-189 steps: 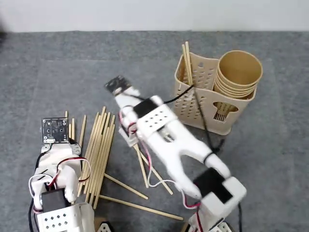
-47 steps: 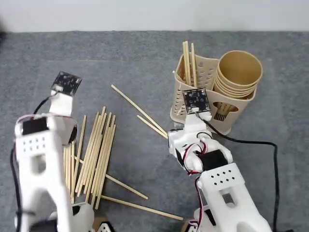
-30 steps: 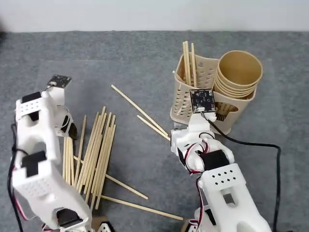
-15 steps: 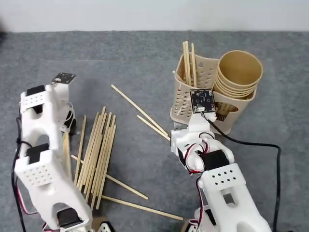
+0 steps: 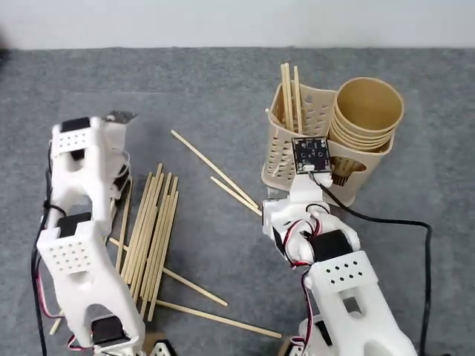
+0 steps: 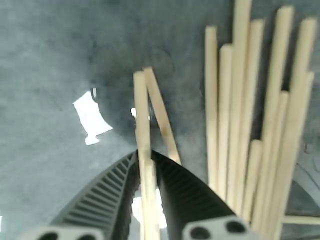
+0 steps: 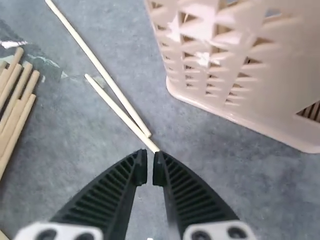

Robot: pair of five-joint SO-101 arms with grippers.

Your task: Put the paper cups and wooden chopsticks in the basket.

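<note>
Left wrist view: left gripper (image 6: pixel 144 155) clenched on one chopstick (image 6: pixel 141 110)

Nearest, stray chopsticks (image 5: pixel 215 318) lie on the grey mat (image 5: pixel 193 96). The left arm arches over the pile (image 5: pixel 152 222), the held stick at its edge. The right gripper (image 7: pixel 150 167), closed and empty, hovers by two loose sticks (image 7: pixel 117 107) just beside the basket (image 5: pixel 297 159). Farthest, stacked paper cups (image 5: pixel 369 111) and upright chopsticks (image 5: pixel 288 89) stand inside it.

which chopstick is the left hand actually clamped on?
The chopstick running straight out of the left hand. Its slanted neighbour sits outside the grip, and the bundle lies apart from both.
</note>
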